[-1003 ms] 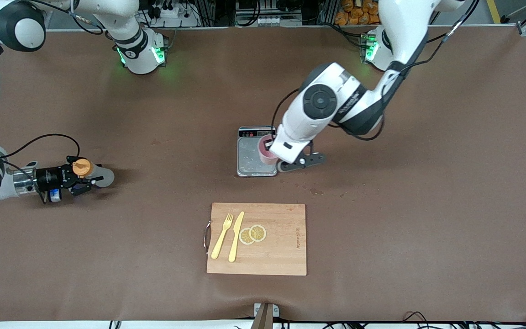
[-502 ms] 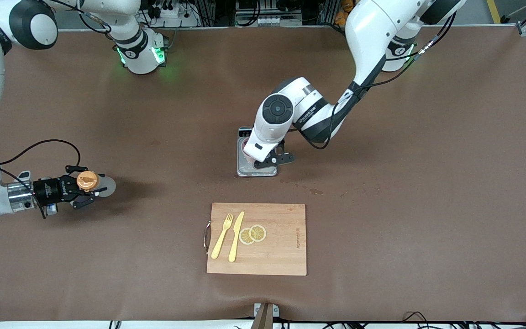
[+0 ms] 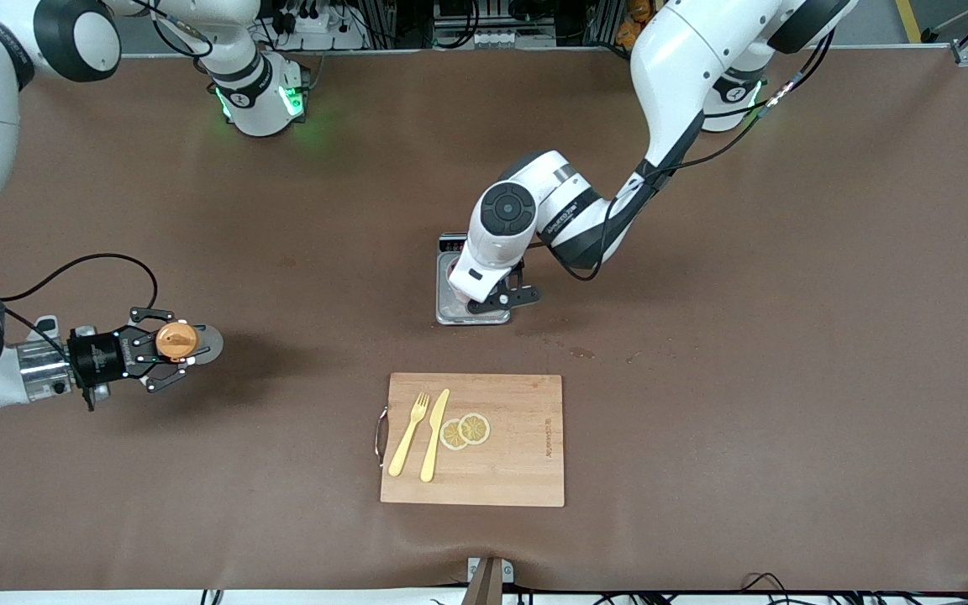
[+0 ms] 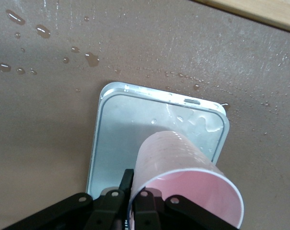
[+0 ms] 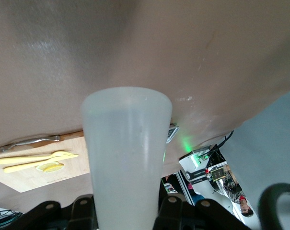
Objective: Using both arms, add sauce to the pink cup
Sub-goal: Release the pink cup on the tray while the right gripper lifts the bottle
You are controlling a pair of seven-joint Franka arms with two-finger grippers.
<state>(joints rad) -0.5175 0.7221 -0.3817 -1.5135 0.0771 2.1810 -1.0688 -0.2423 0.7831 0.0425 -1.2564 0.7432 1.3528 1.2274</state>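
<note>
The pink cup (image 4: 183, 179) is tilted over the metal scale plate (image 4: 130, 129); I cannot tell whether it touches the plate. My left gripper (image 4: 134, 181) is shut on the cup's rim, one finger outside the wall and one inside. In the front view the left gripper (image 3: 484, 294) is over the scale (image 3: 450, 313), and the arm's wrist hides the cup. My right gripper (image 3: 166, 346) is part open around the sauce bottle (image 3: 186, 343) above the table at the right arm's end, orange cap (image 3: 176, 340) up. The bottle's whitish body (image 5: 127, 153) fills the right wrist view between the fingers.
A wooden cutting board (image 3: 518, 470) lies nearer the front camera than the scale. It carries a yellow fork (image 3: 409, 434), a yellow knife (image 3: 434, 434) and lemon slices (image 3: 465, 430). Water drops (image 4: 89, 58) lie on the brown mat beside the scale.
My left arm carried the pink cup toward the right arm's end, farther over the scale plate. My right gripper turned the sauce bottle so its cap faces up and lifted it higher.
</note>
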